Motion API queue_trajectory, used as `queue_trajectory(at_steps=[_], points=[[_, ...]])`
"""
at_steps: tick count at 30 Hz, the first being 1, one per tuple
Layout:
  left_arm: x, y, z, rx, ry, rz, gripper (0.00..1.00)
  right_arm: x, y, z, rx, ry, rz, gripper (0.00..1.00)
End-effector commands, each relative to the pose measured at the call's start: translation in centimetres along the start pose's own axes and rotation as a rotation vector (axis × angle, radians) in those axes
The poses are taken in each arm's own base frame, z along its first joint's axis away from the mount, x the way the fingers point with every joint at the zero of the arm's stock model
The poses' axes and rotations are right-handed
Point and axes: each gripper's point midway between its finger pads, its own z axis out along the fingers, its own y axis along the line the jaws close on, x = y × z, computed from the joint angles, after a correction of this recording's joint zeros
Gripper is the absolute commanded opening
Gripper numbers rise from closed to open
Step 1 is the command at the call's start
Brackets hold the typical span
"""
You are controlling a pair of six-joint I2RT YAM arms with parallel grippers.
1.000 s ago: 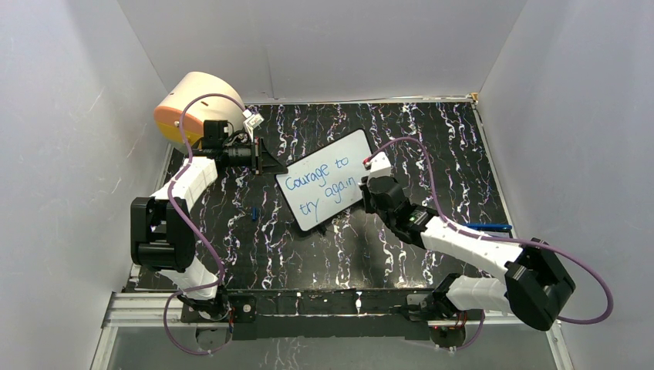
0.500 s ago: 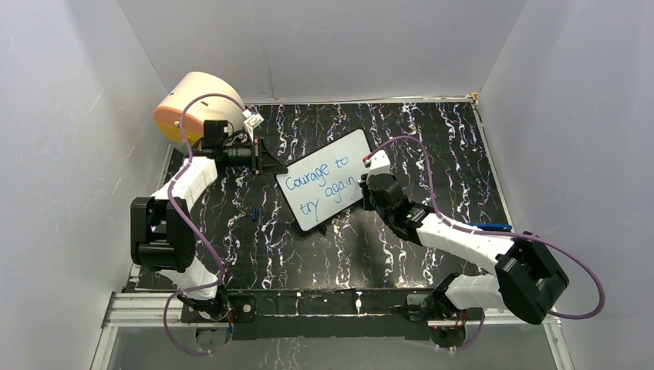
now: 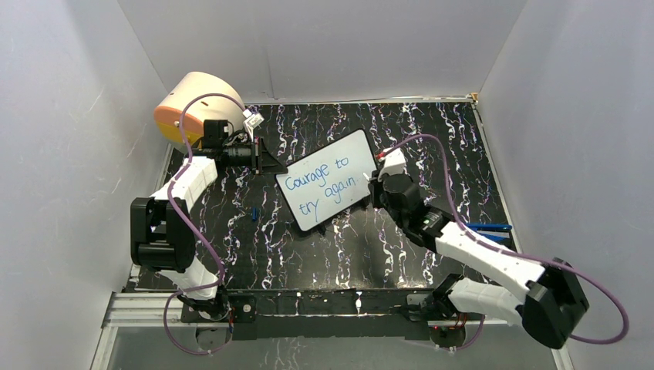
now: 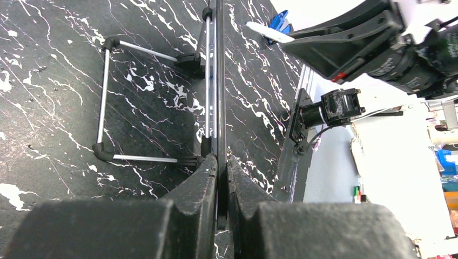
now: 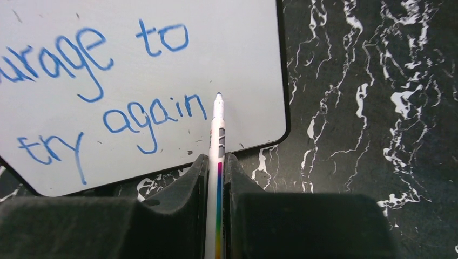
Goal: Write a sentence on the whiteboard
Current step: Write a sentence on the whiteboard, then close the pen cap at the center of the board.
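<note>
Left gripper (image 4: pixel 218 164): fingers clamped on whiteboard (image 3: pixel 352 152) edge, its 9 o'clock side. Right gripper (image 5: pixel 216 164): fingers clamped on marker (image 5: pixel 218 129), tip at 3 o'clock of the sentence (image 3: pixel 320 181) end, "again".

Blue sentence (image 3: pixel 324 183), white marker (image 5: pixel 217 129), pale whiteboard (image 5: pixel 243 65), black-marbled table (image 3: pixel 432 139)

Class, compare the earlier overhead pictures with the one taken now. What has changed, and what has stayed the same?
The right gripper, shut on the marker, rose slightly, just past "again". Its elbow swung out toward the near right corner. Nothing was picked up or let go. The left gripper stays clamped on the board's edge, and the blue writing looks unchanged.
</note>
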Motion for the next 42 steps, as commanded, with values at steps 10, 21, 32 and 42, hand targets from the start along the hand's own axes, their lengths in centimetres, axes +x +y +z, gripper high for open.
queue_trajectory(at_steps=[10,21,32,42], points=[[-3.8,-0.7,-3.1,-0.311,-0.083,0.059,0.75,-3.8,-2.8,-5.6,0.049,-0.098,0.038,0.00],[-4.5,-2.5,-9.1,-0.666,-0.271,0.036,0.91,-4.6,-4.6,-8.3,0.087,-0.123,0.047,0.00],[0.5,-2.5,-12.6,-0.848,-0.414,-0.055,0.92,-4.5,-5.0,-9.2,0.086,-0.140,0.055,0.00],[7.3,5.0,-11.7,-1.045,-0.251,-0.381,0.86,-4.4,-5.4,-10.2,0.081,-0.154,0.059,0.00]])
